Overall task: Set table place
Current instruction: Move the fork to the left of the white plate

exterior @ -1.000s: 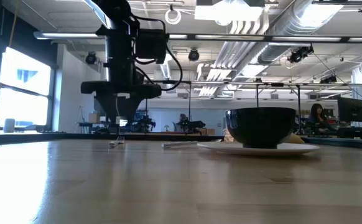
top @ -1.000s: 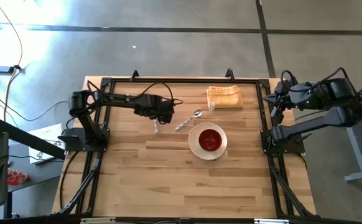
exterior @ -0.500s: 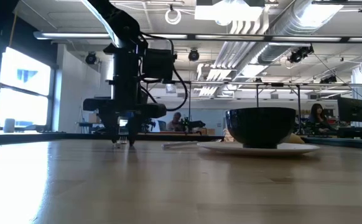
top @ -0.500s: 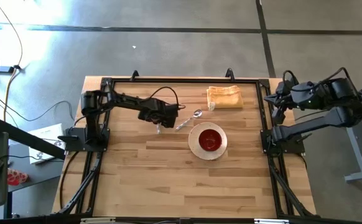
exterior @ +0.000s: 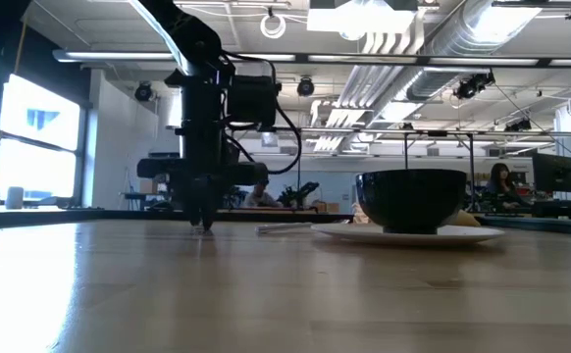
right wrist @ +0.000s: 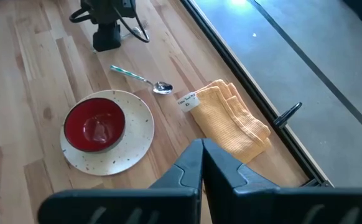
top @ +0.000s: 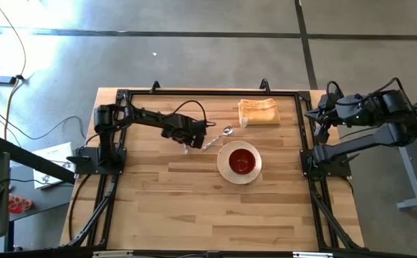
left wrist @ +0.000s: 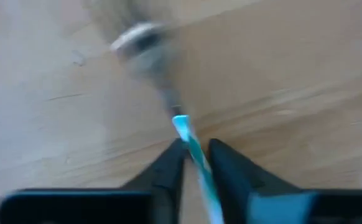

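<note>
From above, the left gripper is out over the counter with a thin silver fork just showing at its tips. The spoon lies just beyond the fingers on the side toward the cream speckled plate, slanted, with its scoop end pointing away toward the folded orange cloth. The red bowl sits on the plate, past the spoon from those fingers. The left arm is plainly the nearer one. The right gripper is parked off at the counter's far edge, well apart from everything. At counter level, the left gripper points straight down, tips at or just above the wood. The spoon's handle lies flat between them and the plate, with the bowl looming dark on top. On the left wrist camera, both fingers are clamped on the fork's shaft, and its long axis runs straight out ahead of them. The far end is too blurred to make out tines. From the right wrist, that arm's own fingers are pressed together, holding nothing. Far ahead of them sit the plate, the bowl, the spoon and the cloth. My read is that the fork has to end up beside the plate, so the move runs from the left fingers across or around that slanted spoon.
</note>
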Robot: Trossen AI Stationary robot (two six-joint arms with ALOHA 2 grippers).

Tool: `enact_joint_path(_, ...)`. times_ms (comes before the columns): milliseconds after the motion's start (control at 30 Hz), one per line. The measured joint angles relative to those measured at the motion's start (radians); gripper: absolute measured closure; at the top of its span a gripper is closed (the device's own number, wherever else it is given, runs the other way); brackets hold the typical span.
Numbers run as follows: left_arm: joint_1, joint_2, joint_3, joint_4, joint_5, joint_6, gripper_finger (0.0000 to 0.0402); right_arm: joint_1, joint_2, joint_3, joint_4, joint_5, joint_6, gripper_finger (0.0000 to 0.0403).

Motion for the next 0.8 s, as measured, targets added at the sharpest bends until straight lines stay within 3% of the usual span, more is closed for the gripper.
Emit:
enact_joint_path(100, 0.0, 0.001, 0.0, 0.013, -0.002, 0.018, 0.0388, 0.0, 0.0, 0.0, 0.0, 0.0, -0.011, 0.0402)
enact_joint_path(333, -0.023, 0.002, 0.042, -0.06, -0.037, 0.036, 0.0395, 0.0, 0.0, 0.0, -0.021, -0.001, -0.026, 0.0402)
enact_joint_path(533, -0.105, -0.015, 0.129, -0.137, -0.061, -0.012, 0.0397, 0.0, -0.01, 0.0, -0.032, 0.031, -0.067, 0.0402)
enact_joint_path(800, -0.32, -0.019, 0.207, -0.136, -0.17, -0.367, 0.0398, 0.0, -0.052, 0.0, -0.045, 0.045, -0.079, 0.0402)
